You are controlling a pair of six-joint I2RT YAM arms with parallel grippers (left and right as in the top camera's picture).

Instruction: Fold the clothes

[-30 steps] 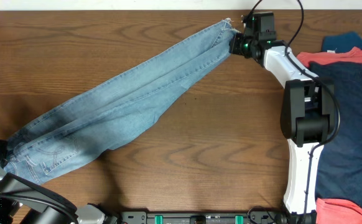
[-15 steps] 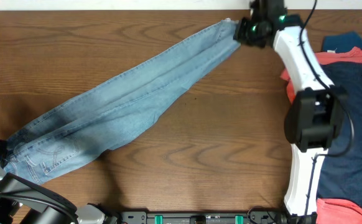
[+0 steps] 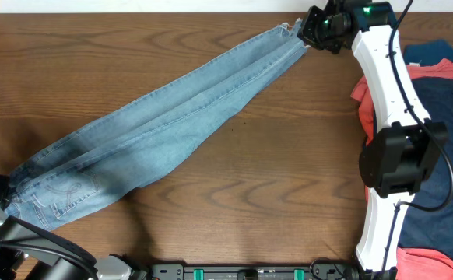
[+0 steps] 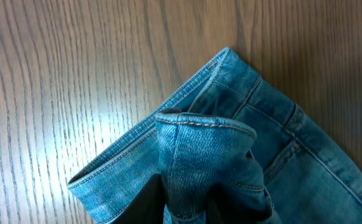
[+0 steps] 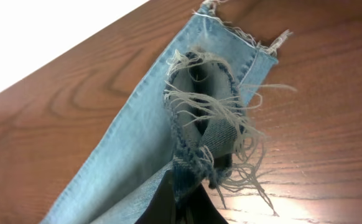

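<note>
- Across the wooden table [image 3: 289, 171], the light blue jeans [image 3: 156, 132] lie stretched in one long diagonal, with the waistband at the near left and the leg ends at the far right.
- At the far right end, the right gripper [image 3: 306, 36] has its fingers clamped on the frayed hem [image 5: 212, 118]. In the right wrist view the hem bunches upward and loose white threads trail from it.
- At the near left corner, the left gripper [image 4: 187, 208] is closed on the waistband [image 4: 206, 124]. A fold of denim rises between its dark fingers [image 4: 147, 202], while the rest of the waistband lies flat on the wood.
- Along the table's right edge, well apart from the jeans, sits a pile. A navy garment [image 3: 444, 140] lies on top, a coral-red garment [image 3: 437, 71] shows beneath it, and a teal garment [image 3: 429, 51] peeks out at the far side.
</note>
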